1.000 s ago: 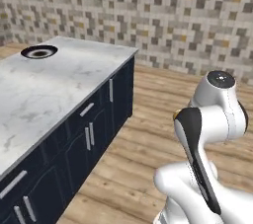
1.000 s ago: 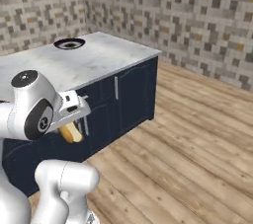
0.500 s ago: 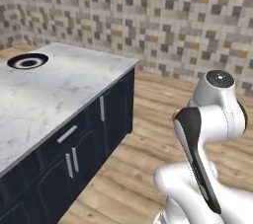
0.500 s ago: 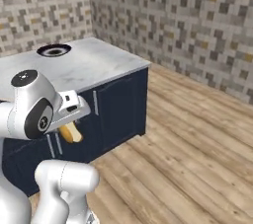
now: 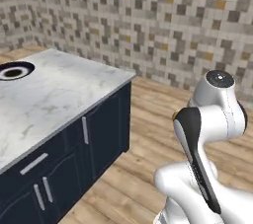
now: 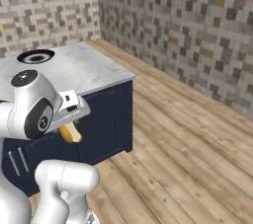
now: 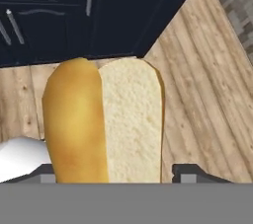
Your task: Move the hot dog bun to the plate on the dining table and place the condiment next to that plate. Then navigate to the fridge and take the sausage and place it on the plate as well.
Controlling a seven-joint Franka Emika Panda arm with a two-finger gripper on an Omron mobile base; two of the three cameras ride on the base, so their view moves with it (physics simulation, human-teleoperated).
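Note:
The hot dog bun (image 7: pixel 104 119) is split lengthwise, with a golden crust on one half and pale crumb on the other. My gripper (image 7: pixel 118 174) is shut on it, one dark fingertip at each side of its near end. In the right base view the bun (image 6: pixel 70 132) hangs below my hand (image 6: pixel 69 111), in front of the dark cabinet doors and above the wooden floor. The plate, dining table, condiment, fridge and sausage are out of view.
A kitchen island with a white marble top (image 5: pixel 59 94) and navy cabinet doors (image 6: pixel 111 119) stands to my left. A round black ring (image 5: pixel 12 71) sits in the top. Wooden floor (image 6: pixel 188 144) stretches to the right up to a mosaic-tiled wall (image 5: pixel 173 20).
The whole scene has shifted in both base views, so the base is moving. The island has slid toward the left. The bun stays in my gripper.

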